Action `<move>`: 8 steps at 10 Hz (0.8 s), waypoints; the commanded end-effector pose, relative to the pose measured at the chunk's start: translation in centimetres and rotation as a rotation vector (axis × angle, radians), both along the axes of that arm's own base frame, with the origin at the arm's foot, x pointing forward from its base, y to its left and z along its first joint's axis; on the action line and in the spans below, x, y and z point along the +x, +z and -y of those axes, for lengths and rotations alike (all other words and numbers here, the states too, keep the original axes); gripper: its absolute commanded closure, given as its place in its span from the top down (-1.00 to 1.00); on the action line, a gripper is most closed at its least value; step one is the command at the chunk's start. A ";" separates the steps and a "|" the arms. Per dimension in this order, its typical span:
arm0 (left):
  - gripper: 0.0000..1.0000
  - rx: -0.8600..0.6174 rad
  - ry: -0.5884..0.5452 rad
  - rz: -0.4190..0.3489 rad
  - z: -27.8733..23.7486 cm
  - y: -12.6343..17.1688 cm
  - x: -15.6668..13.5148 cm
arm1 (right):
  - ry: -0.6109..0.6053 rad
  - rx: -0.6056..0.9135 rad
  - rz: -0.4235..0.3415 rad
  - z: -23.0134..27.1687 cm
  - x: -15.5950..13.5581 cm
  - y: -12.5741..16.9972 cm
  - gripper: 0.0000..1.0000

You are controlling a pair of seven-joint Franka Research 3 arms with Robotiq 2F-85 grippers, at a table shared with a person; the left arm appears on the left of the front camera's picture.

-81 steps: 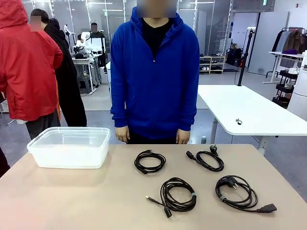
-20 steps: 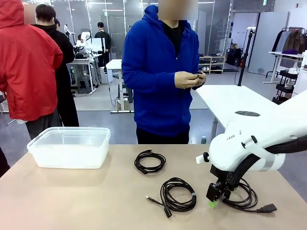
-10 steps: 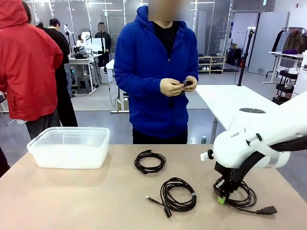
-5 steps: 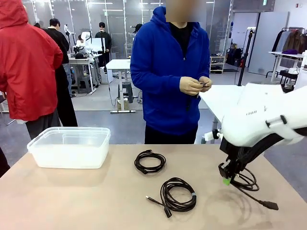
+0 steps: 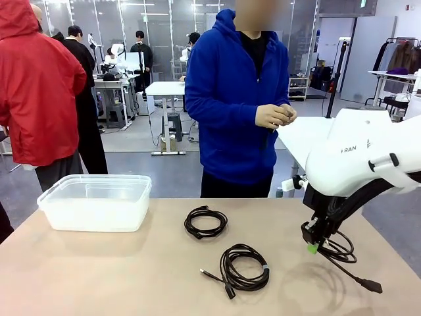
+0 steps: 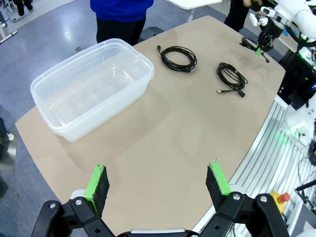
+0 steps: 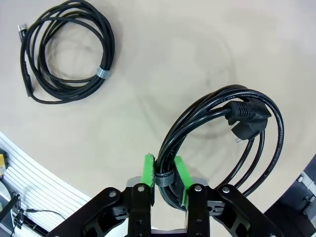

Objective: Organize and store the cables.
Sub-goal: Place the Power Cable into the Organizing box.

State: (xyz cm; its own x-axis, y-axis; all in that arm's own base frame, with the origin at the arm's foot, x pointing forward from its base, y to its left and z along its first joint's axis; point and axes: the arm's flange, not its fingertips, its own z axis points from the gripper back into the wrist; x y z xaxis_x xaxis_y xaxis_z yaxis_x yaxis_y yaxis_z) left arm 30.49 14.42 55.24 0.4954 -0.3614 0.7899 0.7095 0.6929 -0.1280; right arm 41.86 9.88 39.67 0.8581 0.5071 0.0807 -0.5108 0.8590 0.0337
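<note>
Clear plastic, the bin [image 5: 95, 201] sits open and empty at the far left of the table [image 5: 131, 276]. The left gripper [image 6: 158, 180] hangs high over the near left edge, its jaws spread wide with nothing between them. In the middle lie two cables, a small coil [image 5: 205, 222] farther off and a larger coil [image 5: 243, 266] nearer, both flat on the table and well apart from the bin. Right of them, across the table, the person's hands [image 5: 275, 116] are held together at chest height around something dark, too small to tell. On the right, the right gripper [image 5: 312, 245] is clamped almost shut on a power cord [image 5: 337, 251], pinching the bundle at its strap [image 7: 164, 177]. The loops hang clear of the table, and one loose end trails down to a plug [image 5: 370, 286] that seems to rest on the tabletop at the near right. That tail is the likeliest trouble: carried leftward to the bin, it would probably drag across the middle and could hook the larger coil, pulling it out of place. It could also catch on the bin's rim and be left hanging outside. The narrow pinch is a second risk, since a swing might work loops free of the strap so that the cord sags or drops short. The person reaching in during the crossing could also meet the arm.
</note>
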 end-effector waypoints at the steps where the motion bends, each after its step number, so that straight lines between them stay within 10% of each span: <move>1: 1.00 -0.005 -0.023 0.011 -0.2 0.2 0.1 | 0.004 0.001 0.020 -0.1 0.2 0.0 -0.81; 8: 1.00 -0.005 -0.023 0.011 -0.2 0.2 0.1 | 0.201 -0.202 0.050 -7.5 5.4 5.7 -0.58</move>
